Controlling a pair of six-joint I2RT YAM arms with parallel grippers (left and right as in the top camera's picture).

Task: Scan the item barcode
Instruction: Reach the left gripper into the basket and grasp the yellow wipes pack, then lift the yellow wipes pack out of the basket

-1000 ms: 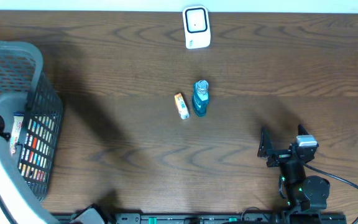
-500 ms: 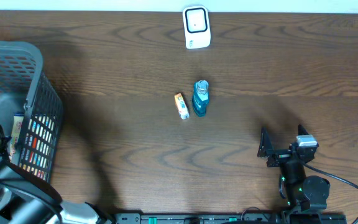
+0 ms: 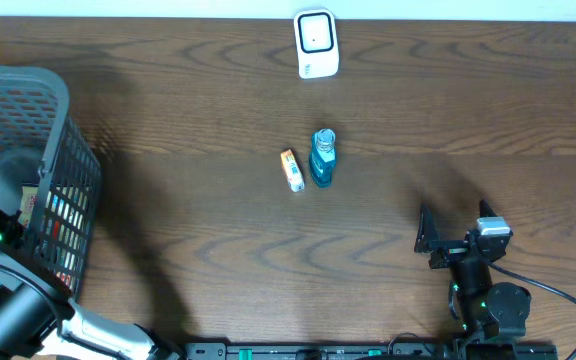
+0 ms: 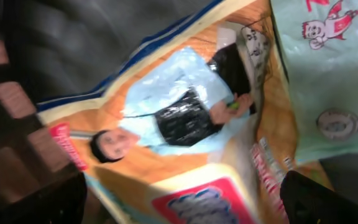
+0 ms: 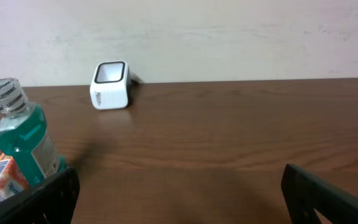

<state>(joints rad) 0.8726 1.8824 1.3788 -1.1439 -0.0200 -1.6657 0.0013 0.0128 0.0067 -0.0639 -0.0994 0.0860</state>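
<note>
Wide apart and empty, my left fingers hang inside the basket, a printed pack lying just beyond them, between the tips. My right fingers gape empty too, well above the bench; bottle and box sit just ahead of the left tip, scanner well beyond

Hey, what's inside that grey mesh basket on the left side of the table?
The basket holds an orange packet picturing a person, with a pale green packet beside it. Anything beneath them is covered.
</note>
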